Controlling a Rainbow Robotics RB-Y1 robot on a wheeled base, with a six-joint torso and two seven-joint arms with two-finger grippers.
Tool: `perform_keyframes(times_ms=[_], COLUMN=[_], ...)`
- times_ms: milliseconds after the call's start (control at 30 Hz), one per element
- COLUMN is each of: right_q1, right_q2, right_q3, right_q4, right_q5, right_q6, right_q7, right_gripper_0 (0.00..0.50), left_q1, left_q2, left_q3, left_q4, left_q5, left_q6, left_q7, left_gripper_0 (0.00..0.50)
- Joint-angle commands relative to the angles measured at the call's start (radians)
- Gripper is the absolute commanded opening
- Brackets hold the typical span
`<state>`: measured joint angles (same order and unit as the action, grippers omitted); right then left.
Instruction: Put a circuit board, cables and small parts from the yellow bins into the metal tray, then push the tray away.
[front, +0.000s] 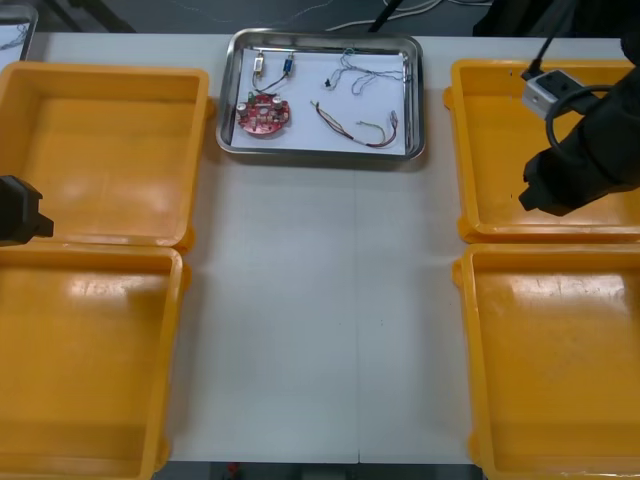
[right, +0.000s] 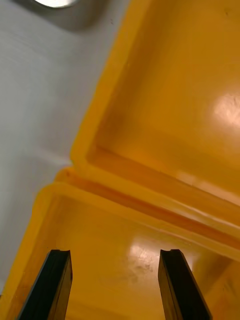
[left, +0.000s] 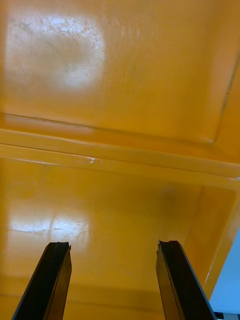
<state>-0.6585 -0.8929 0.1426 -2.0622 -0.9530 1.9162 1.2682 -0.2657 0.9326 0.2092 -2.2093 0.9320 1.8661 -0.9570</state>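
The metal tray (front: 320, 153) sits at the far middle of the table (front: 320, 300), between the two far bins, and is white inside. The round red circuit board (front: 264, 116) lies in its near left corner. Beyond the board, toward the far left corner, are the small metal parts (front: 259, 67) with a short dark cable (front: 278, 78) beside them. The twisted blue and white cable (front: 362, 72) lies in the far right part of the tray. The red and yellow cable (front: 352, 127) lies nearer, right of the board and apart from it.

Yellow bins flank the table: the far left bin (front: 100, 150), the near left bin (front: 80, 370), the far right bin (front: 545, 160) and the near right bin (front: 560, 370).

The right gripper (front: 533, 190) hangs over the right bins, by the seam where their rims meet and well apart from the tray. In the right wrist view the right gripper (right: 115, 252) has its fingers spread apart, with bin floor between them. The two bins' rims run side by side beyond the fingertips, and a corner of the tray shows past the table surface.

The left gripper (front: 20, 212) is at the table's left edge, over the seam between the two left bins. In the left wrist view the left gripper (left: 112, 245) also has its fingers spread apart above glossy bin floor.
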Motion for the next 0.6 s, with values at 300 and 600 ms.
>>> perform_keyframes(times_ms=[300, 600], right_q1=[0.204, 0.278], right_q2=[-0.060, -0.060], right_q3=[-0.221, -0.267], right_q4=[-0.027, -0.024], right_q5=[0.039, 0.034], right_q6=[0.004, 0.004], right_q7=[-0.133, -0.159], right_gripper_0=[0.500, 0.500], left_q1=[0.013, 0.013], left_q2=[0.031, 0.031], left_q3=[0.035, 0.035], left_q4=[-0.016, -0.016], left_q5=[-0.004, -0.004], left_q6=[0.007, 0.007], left_q7=[-0.077, -0.077], left_gripper_0=[0.500, 0.500])
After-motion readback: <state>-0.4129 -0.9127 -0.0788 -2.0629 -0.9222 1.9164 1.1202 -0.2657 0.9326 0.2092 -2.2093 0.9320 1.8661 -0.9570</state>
